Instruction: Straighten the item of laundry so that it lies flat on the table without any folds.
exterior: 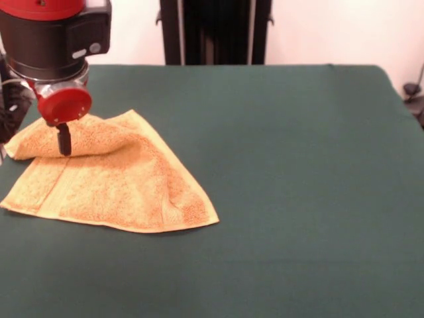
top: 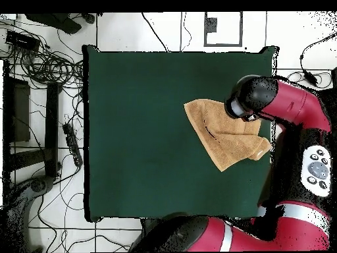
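gripper (exterior: 64,147) of the red and black arm was open above a folded-over flap of the small orange-tan terry towel (exterior: 112,185); remaining cloth spread from it toward the dark green felt table's (exterior: 298,199) centre.

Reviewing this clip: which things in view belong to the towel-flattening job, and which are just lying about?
Job:
- towel, partly folded over
- green table
- gripper, open above the towel's fold

Lying about:
- cables on the floor
- black stand behind the table

The arm (top: 289,105) has glossy red shells with black joints; a grey button panel (top: 318,168) sits on one link, and a round red cap (exterior: 64,104) sits above the gripper (exterior: 64,140).
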### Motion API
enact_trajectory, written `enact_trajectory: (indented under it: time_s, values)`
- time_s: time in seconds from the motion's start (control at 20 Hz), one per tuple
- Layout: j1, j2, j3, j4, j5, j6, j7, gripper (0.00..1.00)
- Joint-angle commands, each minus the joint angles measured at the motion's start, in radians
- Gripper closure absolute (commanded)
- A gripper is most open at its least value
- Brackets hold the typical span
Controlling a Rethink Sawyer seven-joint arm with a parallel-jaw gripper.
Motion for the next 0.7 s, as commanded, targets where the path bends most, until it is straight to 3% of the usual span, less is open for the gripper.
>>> enact_trajectory:
  time_s: [0.05, 0.7]
  values:
    - [0.031, 0.054, 0.069, 0.256, 0.056, -0.16, 0.212, 0.0]
    - [0.049, 0.152, 0.047, 0.227, 0.075, -0.299, 0.241, 0.0]
